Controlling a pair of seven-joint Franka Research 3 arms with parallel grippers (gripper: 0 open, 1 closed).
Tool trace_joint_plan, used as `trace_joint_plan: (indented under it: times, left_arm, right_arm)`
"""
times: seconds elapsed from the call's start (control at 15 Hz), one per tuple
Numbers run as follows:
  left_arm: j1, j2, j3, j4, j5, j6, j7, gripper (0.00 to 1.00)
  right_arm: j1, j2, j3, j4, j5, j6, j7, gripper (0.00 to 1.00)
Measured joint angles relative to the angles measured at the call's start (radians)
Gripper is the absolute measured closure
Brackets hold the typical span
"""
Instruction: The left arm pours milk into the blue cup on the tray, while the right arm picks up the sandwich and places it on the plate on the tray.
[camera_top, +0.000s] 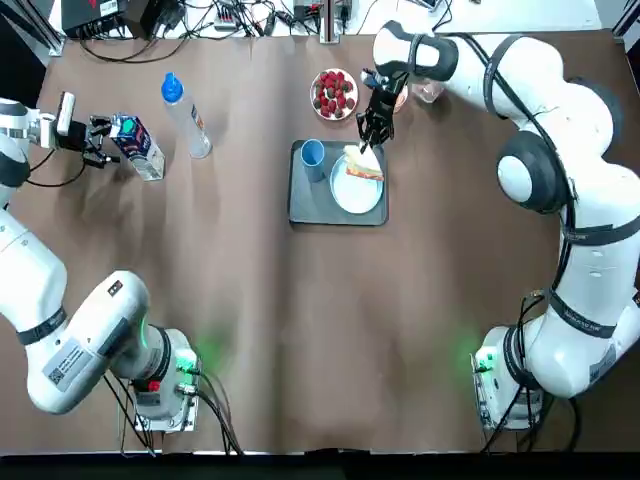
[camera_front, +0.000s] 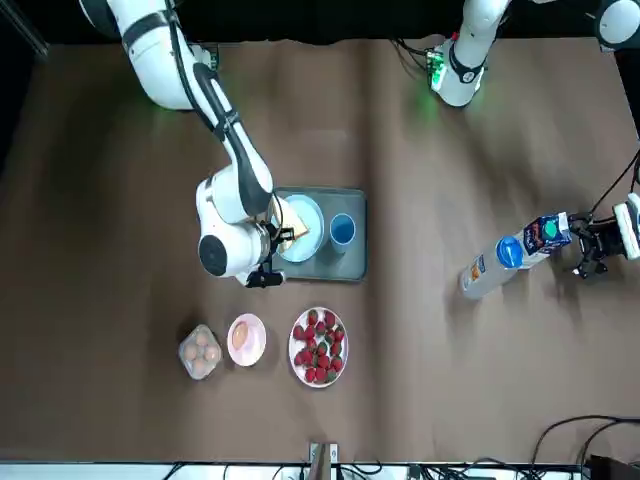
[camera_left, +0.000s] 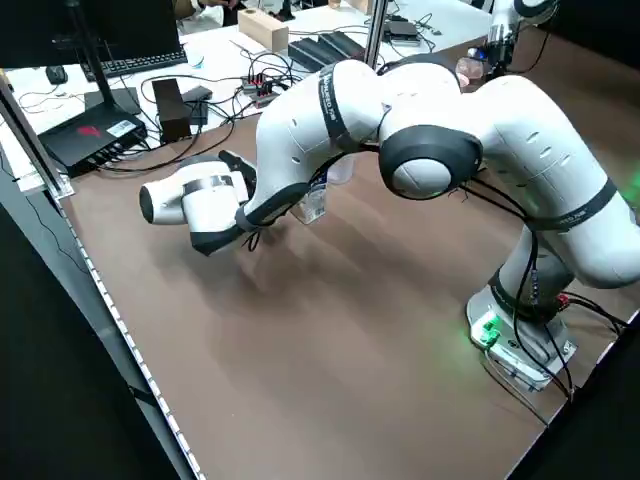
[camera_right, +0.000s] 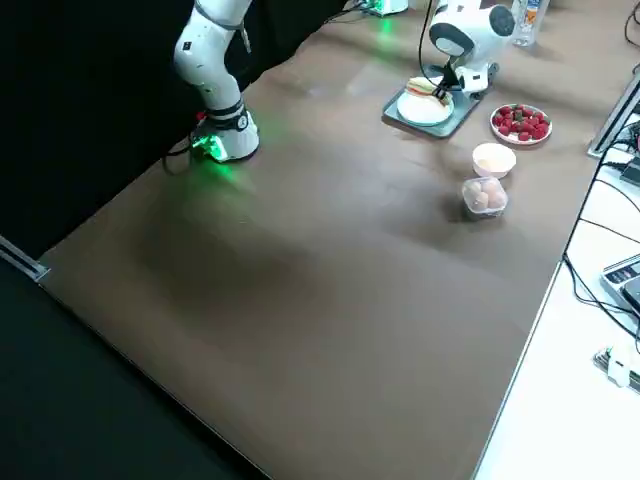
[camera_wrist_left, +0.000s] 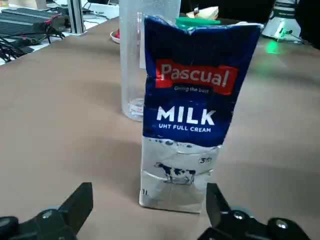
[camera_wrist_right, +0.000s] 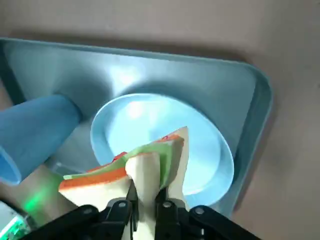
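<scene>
Pinching the sandwich (camera_wrist_right: 145, 172) between its fingertips, my right gripper (camera_wrist_right: 146, 197) holds it over the plate (camera_wrist_right: 165, 145) on the tray (camera_wrist_right: 220, 82). The blue cup (camera_wrist_right: 42, 132) stands beside the plate, on that same tray. Across the table, I have my left gripper (camera_wrist_left: 150, 200) spread open at the milk carton (camera_wrist_left: 187, 115), which stands upright on the table (camera_wrist_left: 75, 125). Just beyond the carton is a clear bottle (camera_wrist_left: 131, 60).
</scene>
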Motion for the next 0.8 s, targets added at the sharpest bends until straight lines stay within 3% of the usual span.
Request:
trace_joint_plan:
  times: [0.33, 0.6, 0.8]
  left_arm:
    - [-0.033, 0.02, -0.001, -0.002, -0.04, -0.016, 0.03, 0.0]
    - [-0.045, 0.026, -0.001, -0.003, -0.058, -0.017, 0.042, 0.0]
    - [-0.046, 0.031, 0.0, -0.02, -0.061, -0.019, 0.042, 0.0]
  right_arm:
    - [0.016, 0.036, 0.0, -0.006, 0.012, 0.109, 0.0, 0.85]
    - [0.028, 0.048, 0.0, -0.006, 0.015, 0.123, 0.0, 0.85]
    - [0.028, 0.048, -0.003, -0.006, 0.015, 0.122, -0.001, 0.61]
